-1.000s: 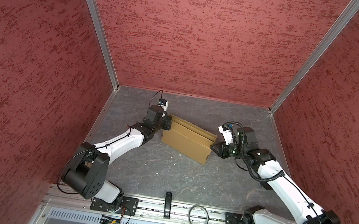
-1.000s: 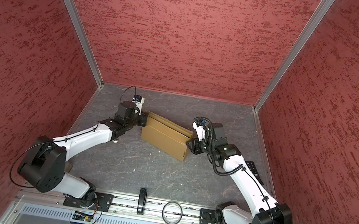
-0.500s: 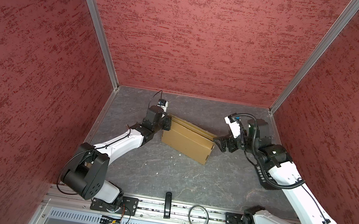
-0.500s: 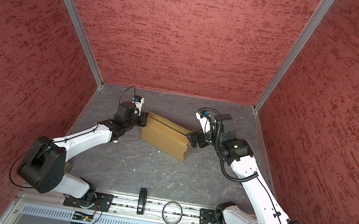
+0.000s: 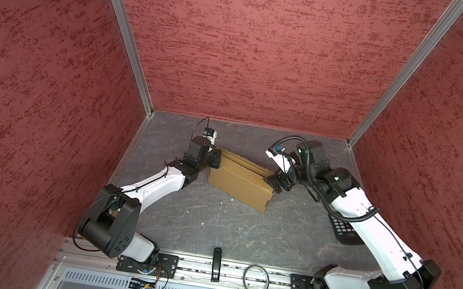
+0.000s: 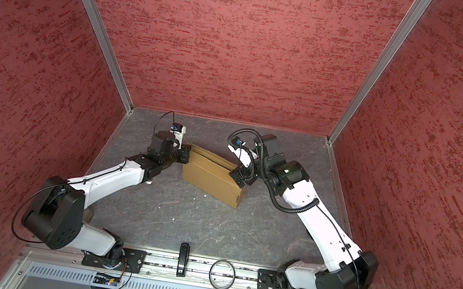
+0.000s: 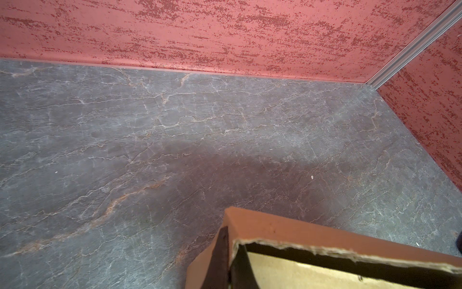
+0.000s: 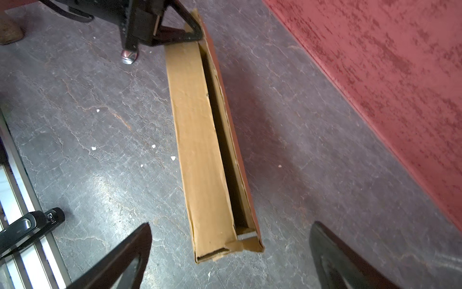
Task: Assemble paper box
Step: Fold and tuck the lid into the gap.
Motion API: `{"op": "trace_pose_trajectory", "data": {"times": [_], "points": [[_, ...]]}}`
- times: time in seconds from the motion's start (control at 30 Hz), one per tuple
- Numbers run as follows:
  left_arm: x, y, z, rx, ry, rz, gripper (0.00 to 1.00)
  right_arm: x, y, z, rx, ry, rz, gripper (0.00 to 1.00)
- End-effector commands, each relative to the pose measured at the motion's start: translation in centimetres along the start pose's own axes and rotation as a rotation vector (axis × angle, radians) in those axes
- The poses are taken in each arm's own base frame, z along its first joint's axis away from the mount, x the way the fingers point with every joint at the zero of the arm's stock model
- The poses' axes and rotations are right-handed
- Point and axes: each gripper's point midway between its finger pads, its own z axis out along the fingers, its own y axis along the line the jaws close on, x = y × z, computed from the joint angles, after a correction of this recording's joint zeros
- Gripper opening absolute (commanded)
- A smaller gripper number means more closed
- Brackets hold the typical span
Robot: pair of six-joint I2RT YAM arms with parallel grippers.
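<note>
On the grey table (image 5: 212,220), toward the back, the box (image 5: 242,181) lies part-folded; my left gripper (image 5: 215,160) pinches 1 end, my right gripper (image 5: 275,184) gapes beside the other. Unheld there, its walls may spring open.

1. The paper box (image 5: 238,180) (image 6: 212,179) is plain tan-brown cardboard, folded into a shallow rectangular shape.
2. It stands on one long narrow side on the grey desk (image 5: 211,226), with its broad face turned toward the arm bases.
3. It sits in the far middle of the desk and lies askew, its left end farther back and its right end nearer.
4. In the right wrist view (image 8: 197,140), a long dark gap runs along its top between the folded flap and the back wall.
5. Its cut edges look ragged at the corners (image 7: 325,250).
6. The left pincer (image 8: 198,37) clamps its left end.
</note>
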Motion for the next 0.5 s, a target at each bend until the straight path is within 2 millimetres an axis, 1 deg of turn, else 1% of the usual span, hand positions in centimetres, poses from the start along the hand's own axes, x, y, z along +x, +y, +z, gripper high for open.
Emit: {"op": "trace_pose_trajectory", "data": {"times": [0.0,0.13,0.17,0.2,0.23,0.3,0.33,0.47], "points": [[5.9,1.5,0.5,-0.043,0.191,0.005,0.0,-0.5,1.2,0.4,-0.026,0.028,-0.112,0.99],[6.0,1.4,0.5,-0.039,0.193,0.005,0.0,0.1,2.2,2.4,-0.059,0.095,-0.155,0.99],[6.0,1.4,0.5,-0.039,0.193,0.005,0.0,0.0,2.3,2.6,-0.058,0.101,-0.17,0.99],[6.0,1.4,0.5,-0.038,0.191,0.004,0.0,0.5,2.4,3.6,-0.064,0.128,-0.178,0.99],[6.1,1.4,0.5,-0.038,0.194,0.005,0.0,0.6,2.5,4.1,-0.068,0.14,-0.182,0.99],[6.1,1.5,0.5,-0.04,0.194,0.005,0.0,0.3,2.4,4.5,-0.06,0.139,-0.187,0.99],[6.1,1.4,0.5,-0.039,0.193,0.005,0.0,0.1,2.3,4.6,-0.059,0.132,-0.217,0.99],[6.1,1.4,0.3,-0.038,0.193,0.002,0.0,-0.6,1.8,4.7,-0.021,0.112,-0.258,0.99]]}}
